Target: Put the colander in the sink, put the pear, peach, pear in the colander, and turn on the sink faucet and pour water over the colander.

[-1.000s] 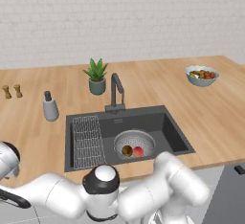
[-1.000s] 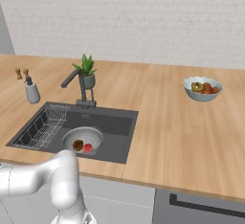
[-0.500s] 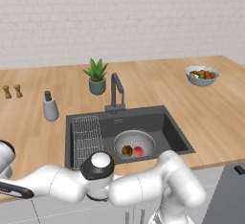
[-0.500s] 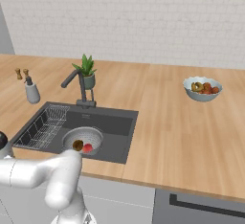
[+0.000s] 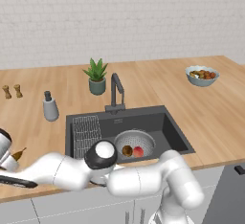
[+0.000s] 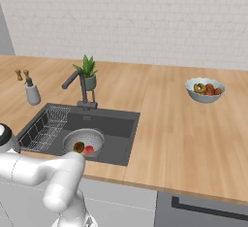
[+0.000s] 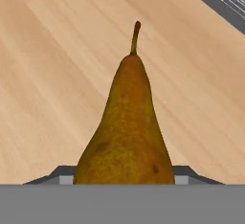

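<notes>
A brown pear (image 7: 127,132) is held on its side above the wooden counter left of the sink. My gripper (image 7: 125,179) is shut on its wide base, with a dark finger (image 7: 57,173) tight against each side. The left base view shows this pear (image 5: 18,154) at the far left beside my hand. The silvery colander (image 5: 143,137) sits in the dark sink (image 5: 165,122) and holds a second pear (image 5: 127,150) and the red peach (image 5: 138,151). The sink faucet (image 5: 115,86) stands behind the basin, and no water runs from it.
A wire rack (image 5: 86,129) lies in the sink's left part. On the counter are a grey dispenser bottle (image 5: 50,107), a potted plant (image 5: 97,77), two small shakers (image 5: 12,91) and a pale-blue bowl of fruit (image 5: 202,74) at far right.
My arm has moved higher, across the counter's front left. The colander, its fruit and the faucet have not moved.
</notes>
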